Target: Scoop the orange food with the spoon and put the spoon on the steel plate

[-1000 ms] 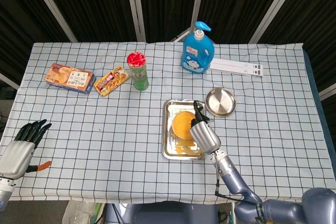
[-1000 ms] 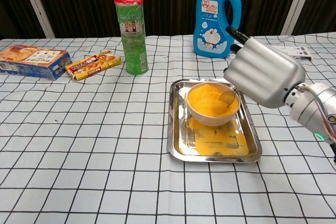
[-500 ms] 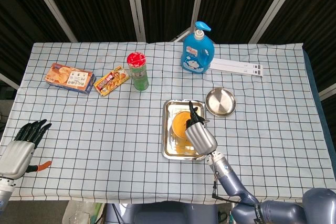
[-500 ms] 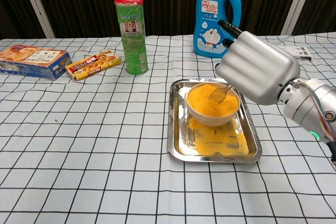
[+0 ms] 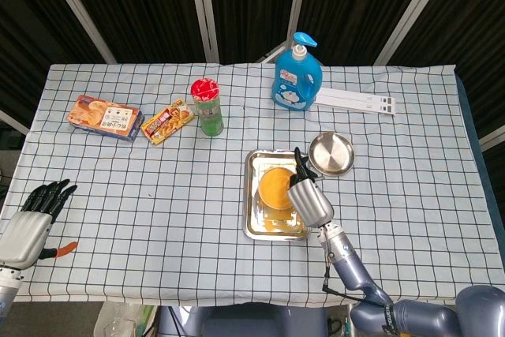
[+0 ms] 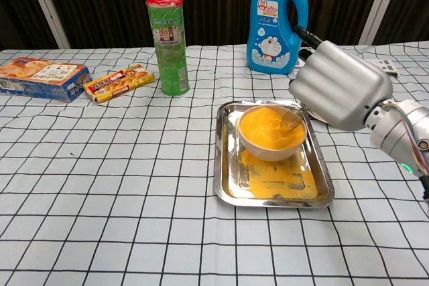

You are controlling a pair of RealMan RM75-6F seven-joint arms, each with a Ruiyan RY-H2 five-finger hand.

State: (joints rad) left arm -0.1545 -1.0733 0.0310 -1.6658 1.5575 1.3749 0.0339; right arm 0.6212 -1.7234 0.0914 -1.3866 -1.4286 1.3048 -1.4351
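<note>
Head view: right hand holds the spoon over the bowl in the tray; steel plate at two o'clock; left hand, fingers loosely together, empty.

Chest view: spoon dips into orange food. Scooping underway; next, lift level and carry to the plate.

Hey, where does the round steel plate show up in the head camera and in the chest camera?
Head view: the round steel plate lies right of centre, just right of the rectangular tray's far corner.
Chest view: it is almost wholly hidden behind the right hand; I cannot pick it out for sure.
Shared landmark: the blue detergent bottle, standing beyond the tray in both.
</note>
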